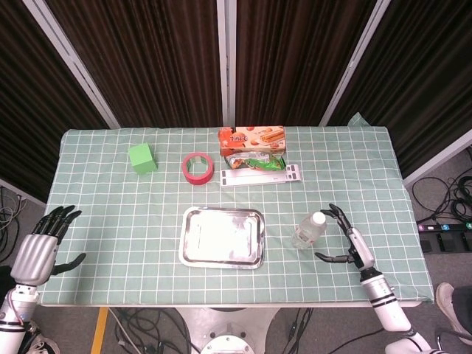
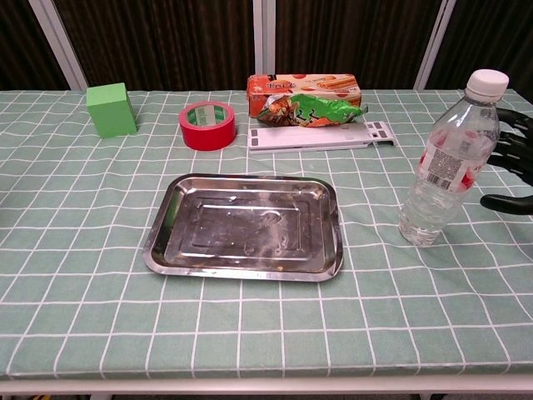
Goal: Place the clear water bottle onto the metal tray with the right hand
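The clear water bottle (image 1: 309, 230) (image 2: 447, 162) with a white cap stands upright on the checked cloth, right of the metal tray (image 1: 223, 237) (image 2: 245, 226), which holds nothing. My right hand (image 1: 347, 240) (image 2: 511, 161) hovers just right of the bottle with its fingers spread toward it, a small gap between them. My left hand (image 1: 43, 243) hangs open off the table's left edge, away from everything; the chest view does not show it.
Along the back stand a green block (image 1: 141, 158) (image 2: 111, 109), a red tape roll (image 1: 198, 168) (image 2: 207, 125), a biscuit box (image 1: 251, 138) (image 2: 302, 87), a green snack bag (image 1: 254, 161) (image 2: 311, 109) and a white strip (image 1: 261, 175) (image 2: 319, 136).
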{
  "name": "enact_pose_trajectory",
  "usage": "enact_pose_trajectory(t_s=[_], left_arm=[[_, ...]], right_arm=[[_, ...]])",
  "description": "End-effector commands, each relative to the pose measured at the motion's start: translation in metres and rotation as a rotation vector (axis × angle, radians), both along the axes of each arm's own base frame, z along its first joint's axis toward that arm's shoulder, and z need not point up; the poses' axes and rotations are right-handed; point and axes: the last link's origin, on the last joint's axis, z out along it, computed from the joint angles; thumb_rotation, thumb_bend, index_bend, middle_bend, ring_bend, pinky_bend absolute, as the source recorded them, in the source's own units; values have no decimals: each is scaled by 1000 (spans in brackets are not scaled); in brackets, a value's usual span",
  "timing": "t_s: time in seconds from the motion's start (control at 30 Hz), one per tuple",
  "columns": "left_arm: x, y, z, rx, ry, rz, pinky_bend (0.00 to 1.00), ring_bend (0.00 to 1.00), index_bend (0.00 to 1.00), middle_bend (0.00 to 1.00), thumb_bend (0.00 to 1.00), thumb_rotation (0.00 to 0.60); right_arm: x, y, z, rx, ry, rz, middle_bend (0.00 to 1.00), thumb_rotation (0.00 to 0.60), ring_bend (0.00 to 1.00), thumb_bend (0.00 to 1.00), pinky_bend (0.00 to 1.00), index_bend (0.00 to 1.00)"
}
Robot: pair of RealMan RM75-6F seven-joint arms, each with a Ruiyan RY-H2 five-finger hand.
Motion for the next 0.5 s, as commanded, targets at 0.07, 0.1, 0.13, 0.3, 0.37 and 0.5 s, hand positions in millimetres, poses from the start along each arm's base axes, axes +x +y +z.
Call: enact_pose_trajectory(t_s=[0.07,0.1,0.13,0.3,0.37,0.5], left_arm=[[-1,1,0,0,2,1,175,97,181,186,210,600],[-1,1,0,0,3,2,175,97,182,186,210,600],[-1,1,1,0,3,1,175,97,181,186,210,600],[-1,2,1,0,3,1,175,96,181,186,210,600],[-2,2,1,-1,2,4,175,96,181,186,210,600],[-3,2,1,-2,1,8,175,96,181,186,210,600]], right_arm=[[10,-5,-9,21,-4,17,156,600,2,0,39,0],[12,-7,-11,24,-3,22,159,600,5,0,41,0],[15,-8,-13,28,-2,29,162,600,8,0,45,0],[25,-14,-20,26,-1,37,211,600,59,0,100,12],[28,-16,-21,21,-1,35,252,600,100,0,142,68],[30,-20,-23,21,5,21,346,600,170,17,232,246]])
